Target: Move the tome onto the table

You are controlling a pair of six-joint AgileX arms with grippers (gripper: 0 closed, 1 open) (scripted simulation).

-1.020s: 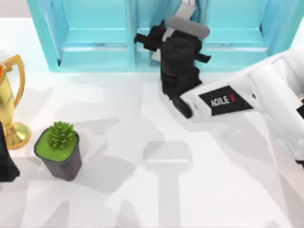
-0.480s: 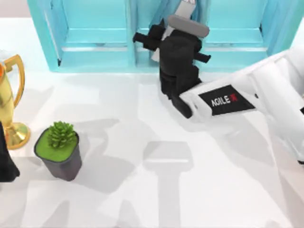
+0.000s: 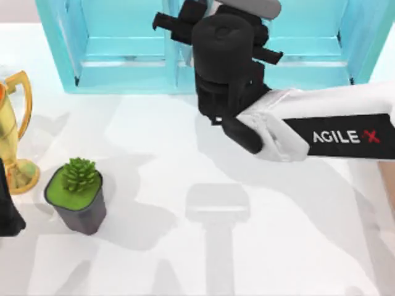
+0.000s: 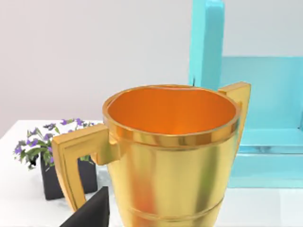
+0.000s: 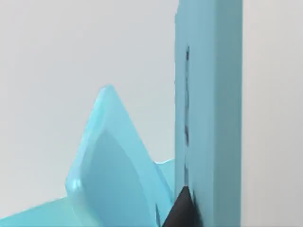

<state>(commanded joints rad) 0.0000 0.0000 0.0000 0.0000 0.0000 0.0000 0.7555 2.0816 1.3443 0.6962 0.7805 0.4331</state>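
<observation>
The tome (image 3: 250, 7) shows as a grey-white edge at the top, just past my right arm's black wrist and in front of the turquoise shelf unit (image 3: 123, 55). My right gripper (image 3: 237, 18) is shut on it, held high above the shelf's base. In the right wrist view the tome (image 5: 208, 118) stands as an upright teal slab against the pale wall, with one dark fingertip (image 5: 182, 213) pressed to its side. The white table (image 3: 185, 259) lies below. My left gripper (image 3: 6, 209) stays parked at the left edge.
A small potted plant (image 3: 77, 191) stands at the front left of the table. Beside it, near my left arm, is a gold trophy (image 3: 12, 135). The trophy (image 4: 170, 156) looms close in the left wrist view, with a dark pot of purple flowers (image 4: 47, 161) behind it.
My right arm has risen toward the camera and shifted a little toward the shelf. The tome's grey edge went up with it. The left arm has not moved.
</observation>
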